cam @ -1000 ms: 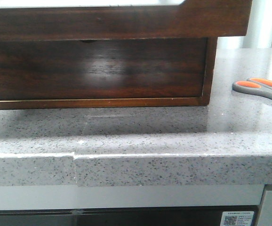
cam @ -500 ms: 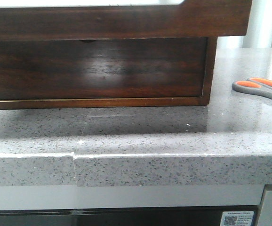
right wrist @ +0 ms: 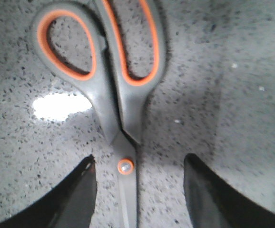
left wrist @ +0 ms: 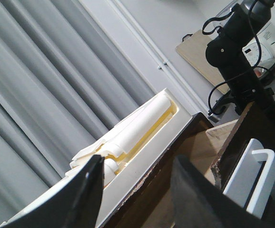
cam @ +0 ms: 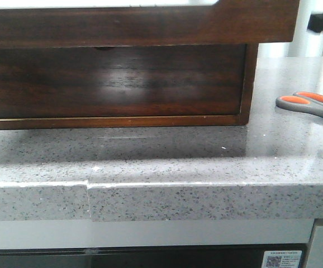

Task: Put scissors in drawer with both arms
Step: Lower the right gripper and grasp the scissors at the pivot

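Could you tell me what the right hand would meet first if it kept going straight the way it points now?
Probably the scissors: the open right hand straddles them near the pivot, with speckled countertop beneath.

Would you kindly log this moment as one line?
right gripper: open, straddling scissors | scissors: flat on counter | left gripper: open, empty

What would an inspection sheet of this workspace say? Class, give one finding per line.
Surface: grey speckled stone countertop, glossy.
Job's things: grey-handled, orange-lined scissors lying flat on it, closed; wide dark-brown wooden drawer overhanging the cabinet.
Clutter: light wooden board and other items in the background.
Grippers: right gripper open, straddling the scissors' pivot, not touching; left gripper open, empty, raised above the cabinet.
Cables: black cables on the right arm.
Surroundings: grey curtain.
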Motion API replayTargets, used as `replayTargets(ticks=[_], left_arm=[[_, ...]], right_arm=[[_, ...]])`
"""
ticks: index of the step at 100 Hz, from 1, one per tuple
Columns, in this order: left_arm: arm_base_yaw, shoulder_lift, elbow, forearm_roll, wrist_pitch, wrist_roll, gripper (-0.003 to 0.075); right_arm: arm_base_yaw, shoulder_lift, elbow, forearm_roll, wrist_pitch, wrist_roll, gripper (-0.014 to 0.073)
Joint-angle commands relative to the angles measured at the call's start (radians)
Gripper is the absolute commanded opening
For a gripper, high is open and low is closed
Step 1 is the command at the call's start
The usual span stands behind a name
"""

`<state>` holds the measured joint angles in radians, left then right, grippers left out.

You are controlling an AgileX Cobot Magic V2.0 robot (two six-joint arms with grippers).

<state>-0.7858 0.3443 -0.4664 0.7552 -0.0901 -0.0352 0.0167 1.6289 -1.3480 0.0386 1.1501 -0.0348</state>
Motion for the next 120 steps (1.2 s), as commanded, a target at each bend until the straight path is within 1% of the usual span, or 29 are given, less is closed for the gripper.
replayTargets(ticks=[1, 6, 54, 86, 93, 111, 120], left_arm=[[-0.005, 0.009, -0.035, -0.019, -0.041, -0.013, 0.0311], [-0.005, 0.009, -0.035, -0.019, -0.037, -0.014, 0.0311], [-0.005, 0.009, -0.035, -0.019, -0.025, -0.014, 0.0311], [-0.005, 0.009, -0.035, -0.019, -0.025, -0.014, 0.0311], [-0.005, 0.009, -0.035, -0.019, -0.025, -0.014, 0.0311], [-0.005, 0.009, -0.035, -0.019, -0.025, -0.014, 0.0311], [-0.005, 0.009, -0.035, -0.019, -0.025, -0.014, 0.0311]], right_arm=[[-0.002, -0.019, -0.036, 0.04, -0.034, -0.033, 0.0359], [-0.002, -0.007, -0.036, 0.052, -0.038, -0.049, 0.0359], [0.001, 0.055, -0.036, 0.054, -0.062, -0.049, 0.0358], [0.001, 0.087, -0.038, 0.049, -0.051, -0.05, 0.0351], [0.001, 0.087, -0.04, 0.044, -0.048, -0.05, 0.0311], [0.001, 0.087, -0.043, 0.026, -0.032, -0.05, 0.01], [0.001, 0.087, -0.043, 0.018, -0.028, -0.05, 0.0025]])
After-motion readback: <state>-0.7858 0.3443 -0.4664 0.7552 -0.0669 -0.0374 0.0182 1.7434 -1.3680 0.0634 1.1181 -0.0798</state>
